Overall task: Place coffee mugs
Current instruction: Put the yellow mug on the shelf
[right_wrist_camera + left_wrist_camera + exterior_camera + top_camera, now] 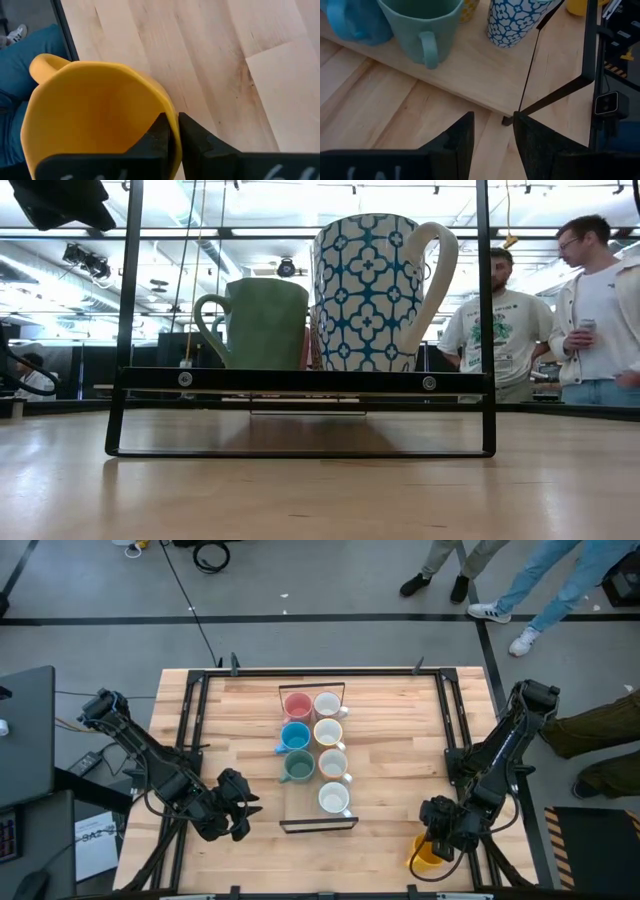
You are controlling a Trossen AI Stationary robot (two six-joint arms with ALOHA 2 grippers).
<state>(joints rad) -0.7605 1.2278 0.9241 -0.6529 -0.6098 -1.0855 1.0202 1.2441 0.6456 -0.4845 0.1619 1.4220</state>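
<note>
Right pincer [172,131] is clenched on the rim wall of the orange mug [95,115], one finger inside and one outside, at the near right corner of the desk [400,740].

Risk: a one-sided rim pinch may let the mug swing or slip on lifting.

Left pincer [492,135] is released and holds nothing, waiting near the rack's near left corner.

Rack [318,826] mid-desk carries seven mugs; the free slot appears to be near left, beside the patterned mug [334,799]. Its upright frame and neighbouring mugs crowd the approach.

Beyond the far edge, people stand.
</note>
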